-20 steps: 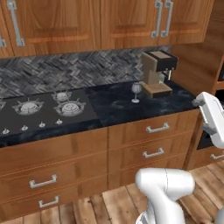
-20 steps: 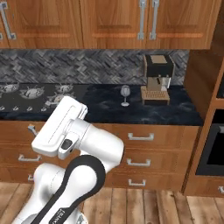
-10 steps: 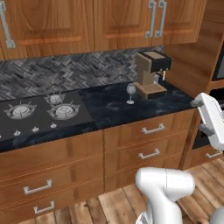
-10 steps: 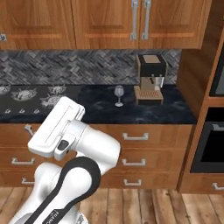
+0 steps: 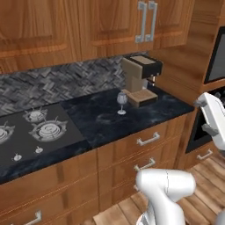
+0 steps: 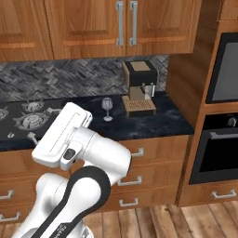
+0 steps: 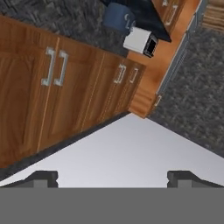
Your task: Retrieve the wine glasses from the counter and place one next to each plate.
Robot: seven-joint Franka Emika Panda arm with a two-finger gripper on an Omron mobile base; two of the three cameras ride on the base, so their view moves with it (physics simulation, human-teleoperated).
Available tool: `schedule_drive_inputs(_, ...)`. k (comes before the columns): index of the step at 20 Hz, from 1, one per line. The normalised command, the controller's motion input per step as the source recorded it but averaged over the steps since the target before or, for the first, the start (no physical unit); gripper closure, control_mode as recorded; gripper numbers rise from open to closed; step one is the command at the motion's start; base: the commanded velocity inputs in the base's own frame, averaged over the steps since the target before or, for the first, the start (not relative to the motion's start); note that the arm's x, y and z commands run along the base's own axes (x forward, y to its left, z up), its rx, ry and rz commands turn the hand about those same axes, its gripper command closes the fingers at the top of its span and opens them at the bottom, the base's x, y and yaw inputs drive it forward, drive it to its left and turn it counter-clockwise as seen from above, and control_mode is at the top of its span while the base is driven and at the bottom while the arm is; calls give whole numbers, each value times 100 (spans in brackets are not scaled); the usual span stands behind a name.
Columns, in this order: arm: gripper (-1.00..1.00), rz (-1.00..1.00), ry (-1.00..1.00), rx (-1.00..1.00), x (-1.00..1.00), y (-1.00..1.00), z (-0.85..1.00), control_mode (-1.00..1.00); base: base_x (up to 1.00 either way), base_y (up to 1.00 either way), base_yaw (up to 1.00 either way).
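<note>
One wine glass, clear with a thin stem and round foot, stands upright on the black marble-look counter, just left of a coffee machine. My gripper is open, its two dark fingertips wide apart with nothing between them. In the hand view it faces wooden cabinet doors and a pale flat surface, far from the glass. My white arm rises in front of the counter. The plates are out of view.
A brown coffee machine stands on the counter by the side wall. A gas hob lies to the left. Wall cabinets hang above. A built-in oven fills the tall unit on the right.
The whole picture has slid left in both base views, so the base has turned to the right. The oven column has come further into view. The gripper stays open.
</note>
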Motion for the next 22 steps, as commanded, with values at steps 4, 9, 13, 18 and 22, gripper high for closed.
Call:
schedule_drive_inputs(4,-100,0,0,0,0,0,0,100,85,0,-14)
schedule_drive_inputs(9,-100,0,0,0,0,0,0,100,77,11,-9)
schedule_drive_inputs(13,-100,0,0,0,0,0,0,100,56,2,-1)
schedule_drive_inputs(18,-100,0,0,0,0,0,0,100,49,-7,0)
schedule_drive_inputs(22,-100,0,0,0,0,0,0,100,43,-3,-10)
